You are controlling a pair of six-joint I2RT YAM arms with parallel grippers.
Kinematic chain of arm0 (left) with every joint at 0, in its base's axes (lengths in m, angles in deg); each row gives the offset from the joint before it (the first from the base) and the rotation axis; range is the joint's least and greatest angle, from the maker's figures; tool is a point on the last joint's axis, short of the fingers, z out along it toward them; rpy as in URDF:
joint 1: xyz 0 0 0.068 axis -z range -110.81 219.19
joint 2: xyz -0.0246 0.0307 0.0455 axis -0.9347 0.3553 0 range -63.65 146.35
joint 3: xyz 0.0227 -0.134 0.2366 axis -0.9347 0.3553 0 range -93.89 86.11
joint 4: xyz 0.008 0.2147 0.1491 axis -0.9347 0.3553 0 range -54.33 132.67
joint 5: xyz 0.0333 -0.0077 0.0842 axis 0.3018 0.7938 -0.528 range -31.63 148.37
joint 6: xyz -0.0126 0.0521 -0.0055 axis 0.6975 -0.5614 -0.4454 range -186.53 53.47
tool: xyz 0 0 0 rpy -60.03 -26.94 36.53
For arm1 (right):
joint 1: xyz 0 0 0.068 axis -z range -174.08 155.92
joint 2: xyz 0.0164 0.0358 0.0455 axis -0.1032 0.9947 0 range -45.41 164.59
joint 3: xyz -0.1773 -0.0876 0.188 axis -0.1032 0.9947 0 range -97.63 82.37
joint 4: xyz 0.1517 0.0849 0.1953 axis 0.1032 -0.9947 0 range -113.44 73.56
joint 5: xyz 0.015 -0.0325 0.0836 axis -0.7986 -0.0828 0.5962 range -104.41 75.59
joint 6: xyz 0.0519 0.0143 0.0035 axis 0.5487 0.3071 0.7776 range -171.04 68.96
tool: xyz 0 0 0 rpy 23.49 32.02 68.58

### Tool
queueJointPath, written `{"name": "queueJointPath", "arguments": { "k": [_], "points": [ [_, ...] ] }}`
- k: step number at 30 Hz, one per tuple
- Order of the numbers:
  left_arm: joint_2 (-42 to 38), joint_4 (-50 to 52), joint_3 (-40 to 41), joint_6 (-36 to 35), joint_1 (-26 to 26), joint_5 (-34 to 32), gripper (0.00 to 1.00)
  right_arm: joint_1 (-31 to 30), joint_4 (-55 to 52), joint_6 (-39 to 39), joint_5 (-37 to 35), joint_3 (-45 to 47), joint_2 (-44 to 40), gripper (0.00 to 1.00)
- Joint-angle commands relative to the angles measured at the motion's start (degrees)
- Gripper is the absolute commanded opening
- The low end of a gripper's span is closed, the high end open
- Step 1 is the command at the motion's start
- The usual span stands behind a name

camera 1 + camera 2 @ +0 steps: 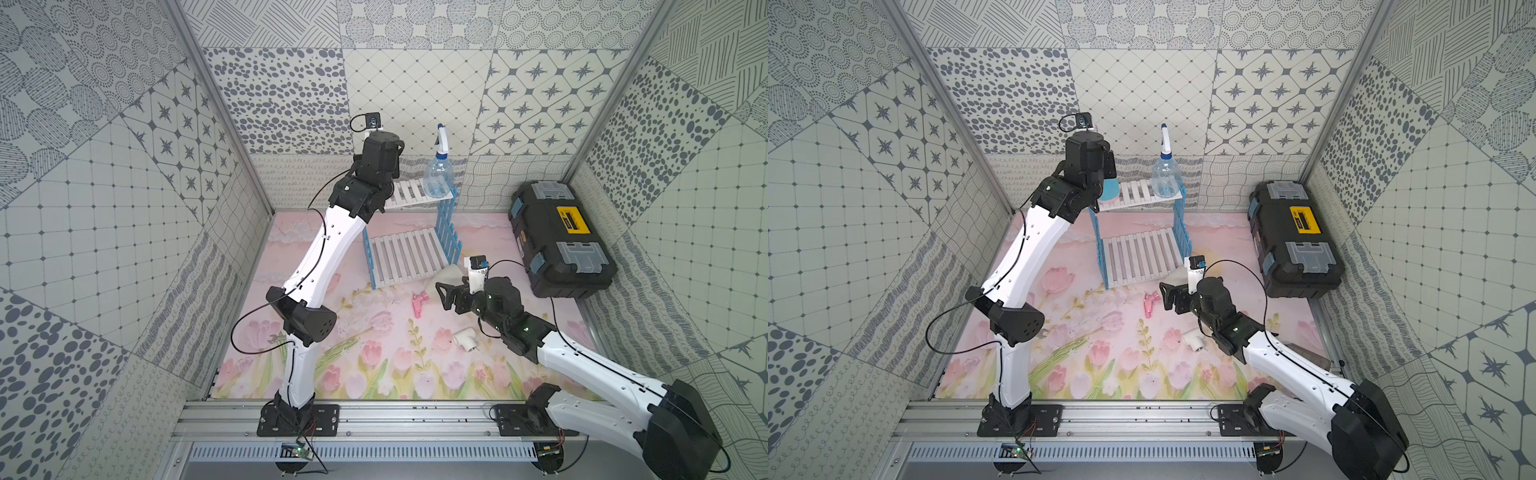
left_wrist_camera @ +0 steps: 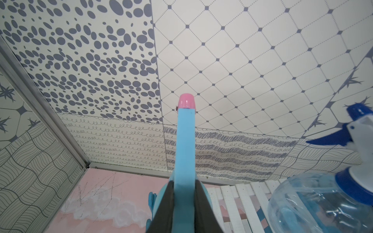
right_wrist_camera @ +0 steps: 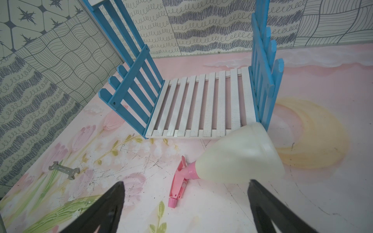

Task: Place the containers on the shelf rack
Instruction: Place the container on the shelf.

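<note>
Left arm [image 1: 332,245] and right arm [image 1: 590,365]: white shells, black joint housings, black cables [image 1: 249,316] looped outside, green LEDs [image 1: 527,328], black fingers [image 3: 107,201], wrist cameras [image 1: 478,262] on white brackets, black base plates [image 1: 328,419].

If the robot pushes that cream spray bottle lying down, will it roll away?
Probably only in a curve: the cream spray bottle lies on its side and its body is a cone. Its pink trigger sticks out and would likely stop the roll. No liquid shows inside, so it is probably light.
</note>
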Motion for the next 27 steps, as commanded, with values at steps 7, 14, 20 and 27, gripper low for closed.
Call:
{"name": "queueJointPath", "arguments": {
  "k": [7,14,20,27],
  "points": [
    [0.89,3.24,-0.01,1.23,0.62,3.28,0.38,0.26,2.06,0.44,-0.48,-0.08,-0.04,0.97],
    [0.20,3.00,0.18,1.22,0.58,3.62,0.58,0.27,0.36,-0.76,-0.99,-0.40,-1.62,0.97],
    [-3.80,-0.11,5.25,1.36,0.70,5.53,0.74,0.27,-3.30,-3.36,-3.03,-0.95,-4.85,0.97],
    [-13.52,-4.82,17.60,0.74,0.79,11.26,0.87,0.22,-8.65,-7.41,-5.04,-2.37,-8.91,0.97]
  ]
}}
